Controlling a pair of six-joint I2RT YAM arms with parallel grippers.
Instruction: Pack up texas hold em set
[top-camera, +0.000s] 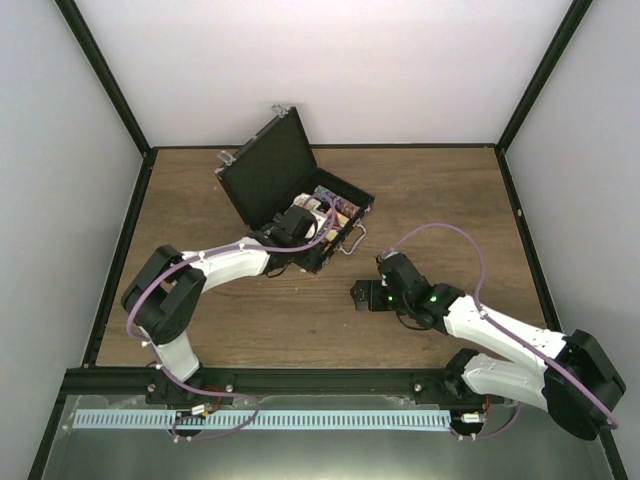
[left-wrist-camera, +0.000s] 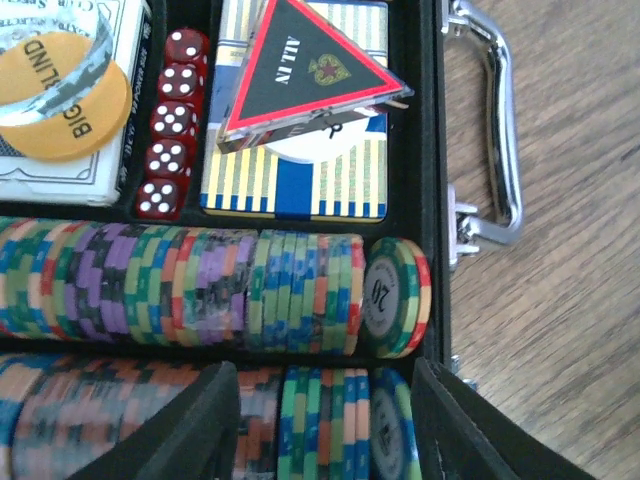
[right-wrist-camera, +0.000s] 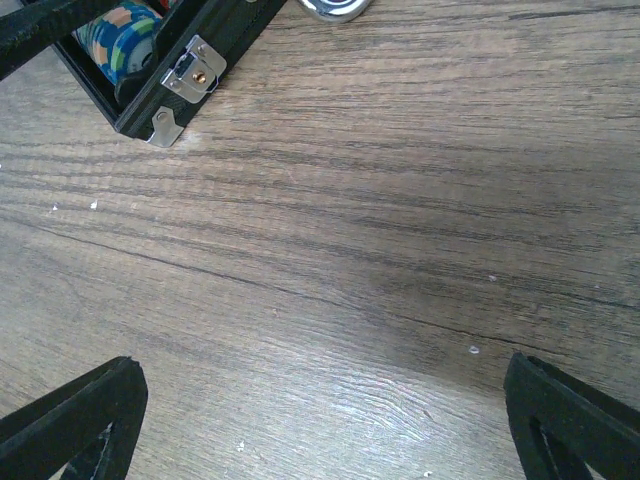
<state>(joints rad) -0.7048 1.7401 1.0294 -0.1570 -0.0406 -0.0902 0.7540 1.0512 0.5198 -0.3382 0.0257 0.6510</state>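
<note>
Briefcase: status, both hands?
Left hand open over chips in briefcase. Right hand open, empty, above table. Lid up; left arm in its path.

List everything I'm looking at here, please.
briefcase: one, black, open on table
handle: one, silver, case's front
card decks: two, white and gold-blue striped, upper compartments
dice: five, red, between decks
orange button: one, on white deck
white button: one, under marker
triangular marker: one, black, red-edged, on striped deck
poker chips: three rows, multicoloured, two in lower compartments, one at case's far end
table: one, brown wood
left gripper: black, open, above chips
right gripper: black, open, over bare table near case
</note>
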